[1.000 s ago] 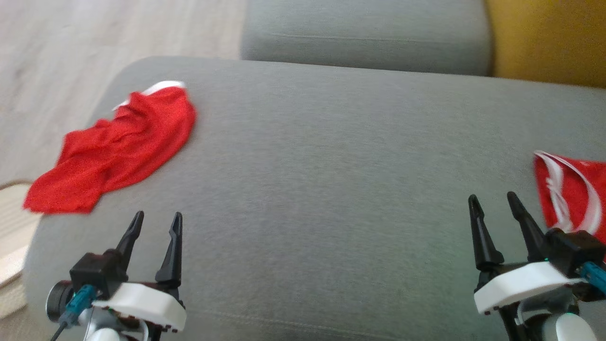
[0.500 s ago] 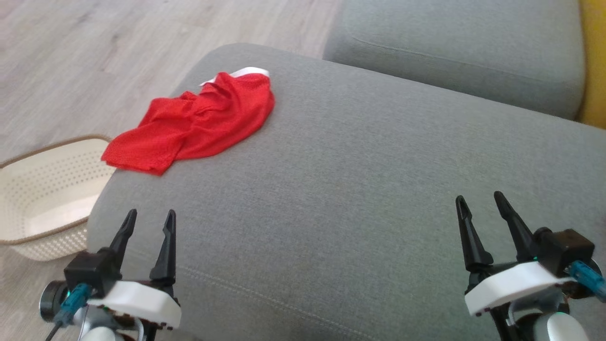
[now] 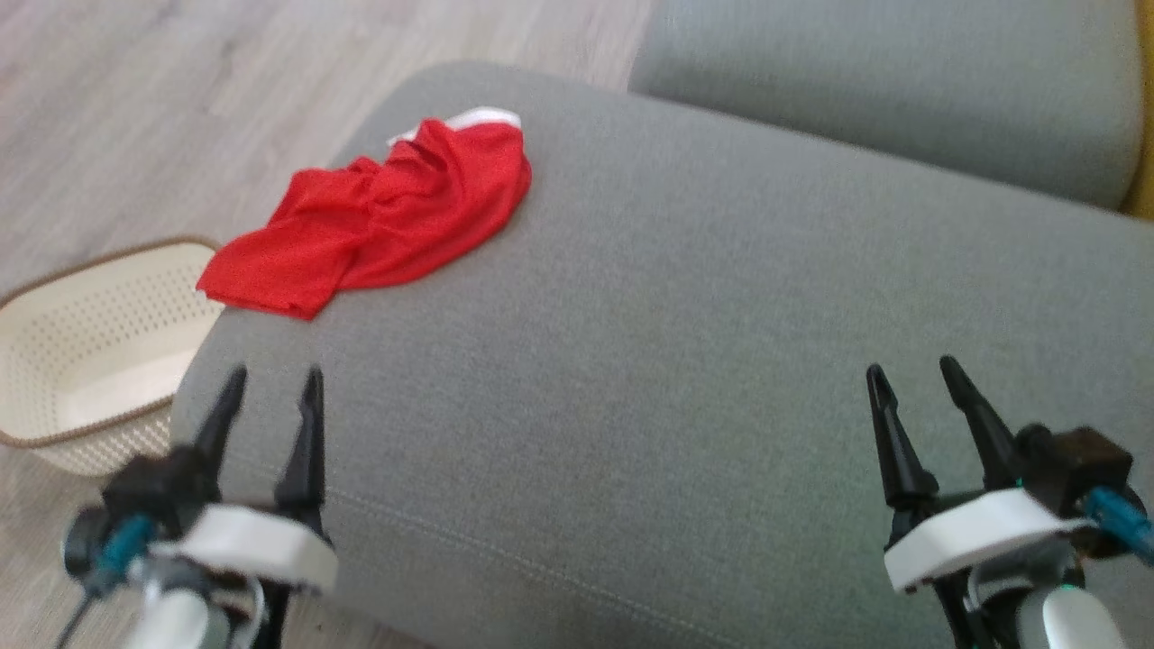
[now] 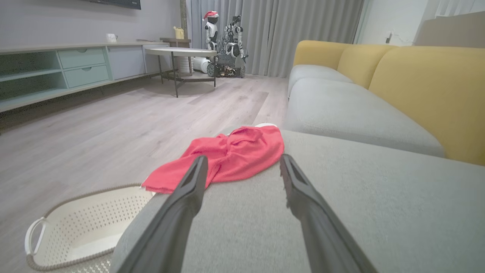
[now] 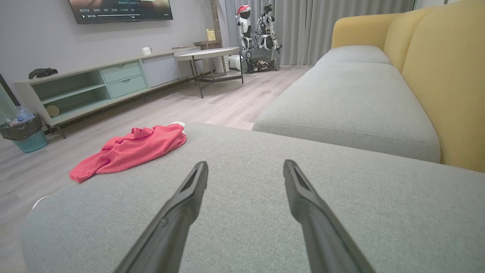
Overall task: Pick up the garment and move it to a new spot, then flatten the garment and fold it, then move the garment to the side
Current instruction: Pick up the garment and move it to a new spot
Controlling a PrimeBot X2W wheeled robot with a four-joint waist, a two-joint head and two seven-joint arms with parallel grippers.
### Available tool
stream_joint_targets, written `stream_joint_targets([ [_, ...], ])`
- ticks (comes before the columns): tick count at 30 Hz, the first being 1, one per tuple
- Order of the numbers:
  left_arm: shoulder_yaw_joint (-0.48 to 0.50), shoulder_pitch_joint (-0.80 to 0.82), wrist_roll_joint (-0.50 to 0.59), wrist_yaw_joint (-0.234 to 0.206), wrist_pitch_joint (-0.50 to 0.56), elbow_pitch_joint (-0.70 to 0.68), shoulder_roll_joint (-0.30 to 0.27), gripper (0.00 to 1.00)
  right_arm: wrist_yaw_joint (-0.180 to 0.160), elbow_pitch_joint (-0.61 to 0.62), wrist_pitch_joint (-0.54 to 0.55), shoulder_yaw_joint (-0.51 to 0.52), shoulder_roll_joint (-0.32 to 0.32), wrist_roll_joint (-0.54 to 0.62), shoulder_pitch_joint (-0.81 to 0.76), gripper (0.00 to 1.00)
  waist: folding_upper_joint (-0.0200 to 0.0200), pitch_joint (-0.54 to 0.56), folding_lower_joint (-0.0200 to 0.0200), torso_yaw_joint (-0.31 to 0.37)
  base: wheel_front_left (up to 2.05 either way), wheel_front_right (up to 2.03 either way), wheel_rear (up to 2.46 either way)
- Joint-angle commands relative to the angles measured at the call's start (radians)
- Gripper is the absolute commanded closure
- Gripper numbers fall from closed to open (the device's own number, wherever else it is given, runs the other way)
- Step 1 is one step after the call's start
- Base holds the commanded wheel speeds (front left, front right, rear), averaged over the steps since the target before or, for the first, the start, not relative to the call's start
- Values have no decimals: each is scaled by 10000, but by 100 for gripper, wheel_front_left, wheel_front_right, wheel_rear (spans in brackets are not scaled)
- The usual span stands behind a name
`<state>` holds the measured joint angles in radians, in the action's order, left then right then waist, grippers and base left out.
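**Change, last sec:** Head cam has swung toward the robot's left. That is a view shift, not a move of the goods. The garment [image 3: 379, 230] has gone from the frame's far left to upper centre-left, and the basket [image 3: 54, 361] has come into frame on the floor [image 3: 180, 108]. The garment's lie is unchanged: same crumple, white trim at the far end.

**Task item:** Red garment, bunched, on the far-left corner of the grey sofa cushion [image 3: 676, 361]. Its near hem reaches the cushion's left edge above the basket. Nothing is touching it.

**Meaning for task (judgement):** Step 1, pick-up, not yet begun. The turn looks like lining up on the garment. Flatten, fold and move-aside all outstanding.

**Pose:**
- L pincer [image 3: 275, 371]: low over the cushion's front-left corner, fingers pointing fwd, released and empty. Slight blur suggests it is moving w/ the body. In the left wrist view the garment lies straight ahead past the fingertips, apart from them.
- R pincer [image 3: 911, 367]: low over the cushion's front right, fingers fwd, released and empty, well apart from the garment.

**Note:** L arm is the nearer one. Hem at the cushion edge could slide toward the basket if dragged.
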<state>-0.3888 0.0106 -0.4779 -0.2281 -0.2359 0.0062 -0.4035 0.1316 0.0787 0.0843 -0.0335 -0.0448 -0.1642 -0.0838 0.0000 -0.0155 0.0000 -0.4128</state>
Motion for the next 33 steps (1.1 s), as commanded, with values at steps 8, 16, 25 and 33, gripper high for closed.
stream_joint_targets([
  [8,1058,2984,-474,743,-205,467,84,0,-9,1003,480,-96,-55,603,1341,0,0,-1969,0,546,0,0,0],
  [16,1633,6179,-1065,2127,-235,3168,15,0,-9,1472,828,-87,-55,1107,2067,0,0,-3599,0,1014,0,0,0],
  [25,1009,9130,-1118,3340,631,7876,-250,0,-9,1652,958,-288,-55,1402,2766,0,0,-4665,0,1498,0,0,0],
  [33,316,9642,-1573,3574,1926,10700,2,0,-9,1485,889,-502,-55,1364,3078,0,0,-4917,0,1896,0,0,0],
])
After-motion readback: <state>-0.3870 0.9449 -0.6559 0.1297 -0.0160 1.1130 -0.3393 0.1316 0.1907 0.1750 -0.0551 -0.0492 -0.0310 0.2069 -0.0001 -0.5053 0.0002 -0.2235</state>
